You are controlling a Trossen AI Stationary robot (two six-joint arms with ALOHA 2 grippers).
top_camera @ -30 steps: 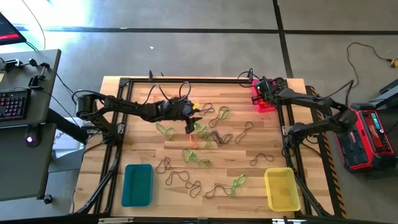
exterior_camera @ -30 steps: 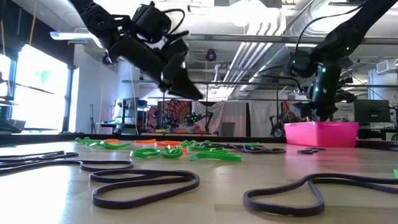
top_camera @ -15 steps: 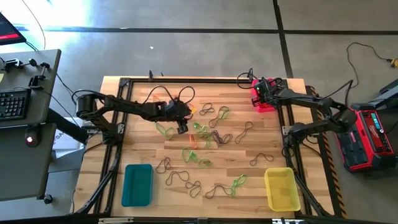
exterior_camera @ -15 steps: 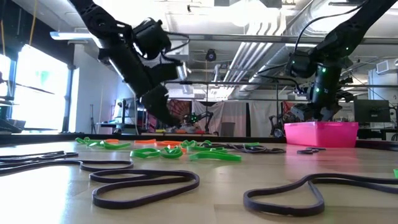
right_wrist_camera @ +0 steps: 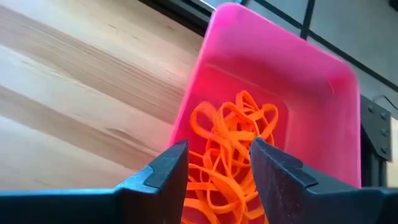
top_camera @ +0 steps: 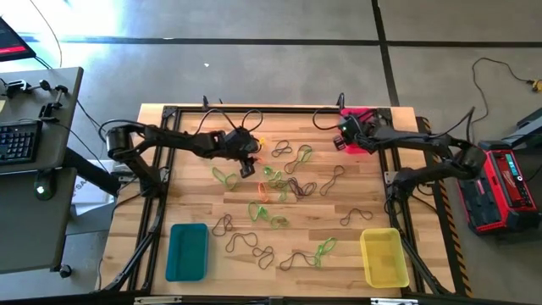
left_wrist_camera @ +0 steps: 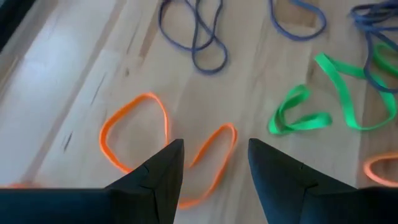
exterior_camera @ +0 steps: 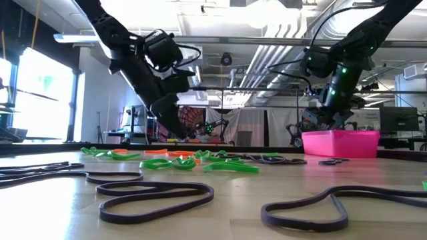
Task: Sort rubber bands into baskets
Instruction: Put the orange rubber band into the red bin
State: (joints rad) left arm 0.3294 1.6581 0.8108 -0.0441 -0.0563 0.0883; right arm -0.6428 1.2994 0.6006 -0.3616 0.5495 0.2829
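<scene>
l gripper (left_wrist_camera: 210, 163) low over orange band (left_wrist_camera: 166, 150) (open), r gripper (right_wrist_camera: 216, 163) above pink basket (right_wrist_camera: 339, 93)

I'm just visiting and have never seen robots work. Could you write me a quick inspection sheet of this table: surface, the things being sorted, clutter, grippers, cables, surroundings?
Surface: wooden table, framed by dark rails.
Job's things: loose rubber bands, green, orange and dark, scattered mid-table; orange bands piled in the pink basket at a far corner; teal basket and yellow basket near the front edge, apparently empty.
Clutter: nothing seen.
Grippers: left gripper open, low over an orange band; right gripper open above the pink basket.
Cables: black cables loop along both arms.
Surroundings: desk with keyboard, red equipment case, concrete floor.
</scene>
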